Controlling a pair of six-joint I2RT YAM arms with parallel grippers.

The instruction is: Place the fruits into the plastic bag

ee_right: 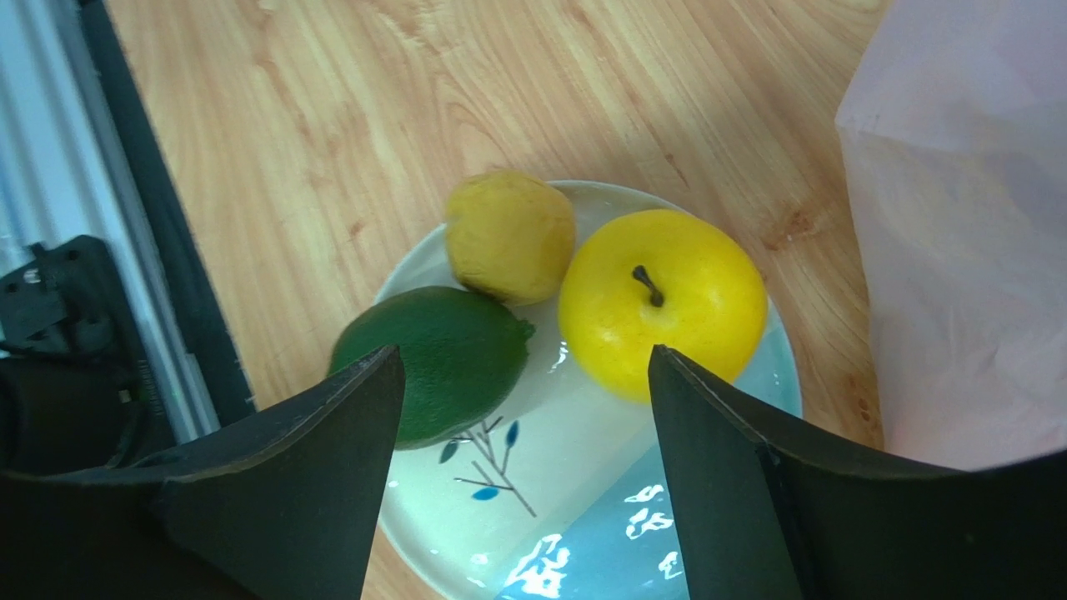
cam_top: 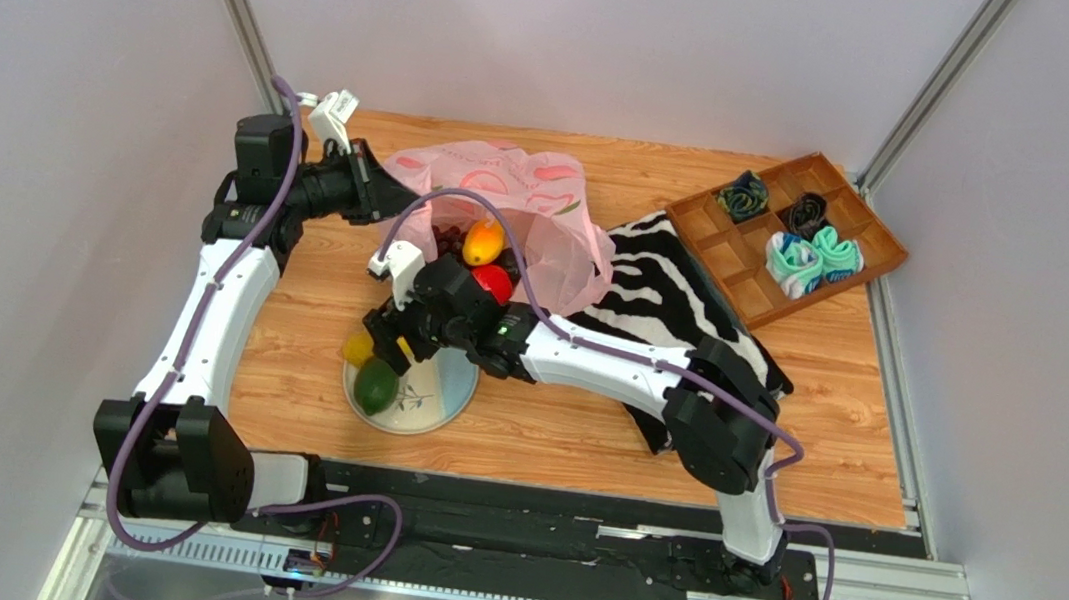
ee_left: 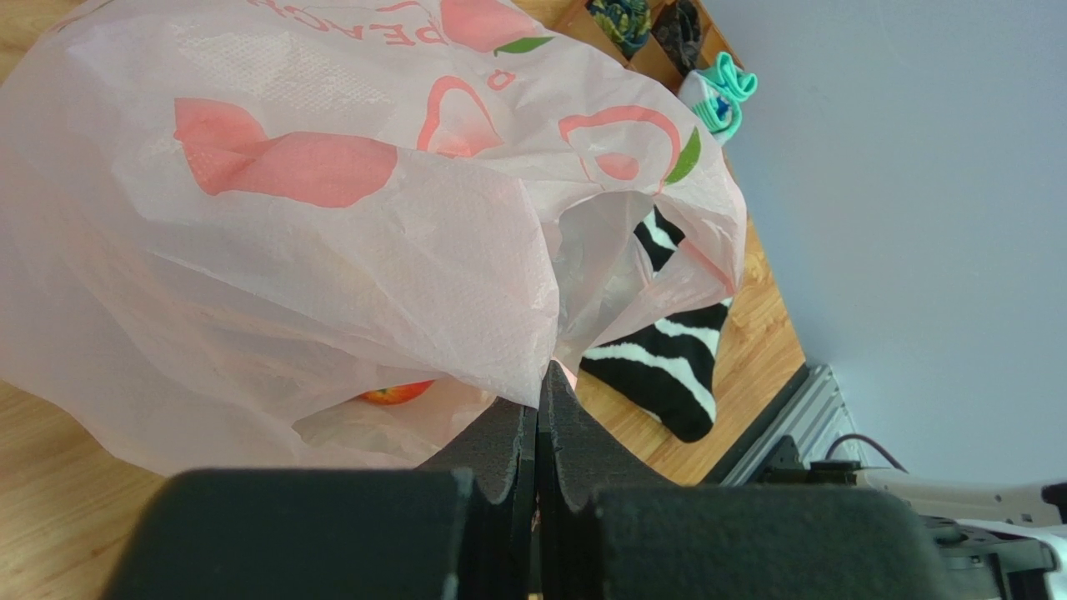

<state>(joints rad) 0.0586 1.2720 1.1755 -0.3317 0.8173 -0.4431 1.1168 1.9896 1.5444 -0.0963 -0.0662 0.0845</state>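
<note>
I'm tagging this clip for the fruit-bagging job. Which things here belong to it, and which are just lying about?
Job: plastic bag, pinched by the left gripper; orange-yellow fruit and red fruit at its mouth; green fruit, lemon and round yellow fruit on the plate under the open right gripper.
Lying about: zebra-striped cloth; wooden tray with rolled cloth bundles.

I see the plastic bag point(ee_left: 313, 263) as thin, crinkly, translucent film. The plate point(ee_right: 589, 500) looks glossy and glazed, the table point(ee_right: 313, 113) matt wood grain.
</note>
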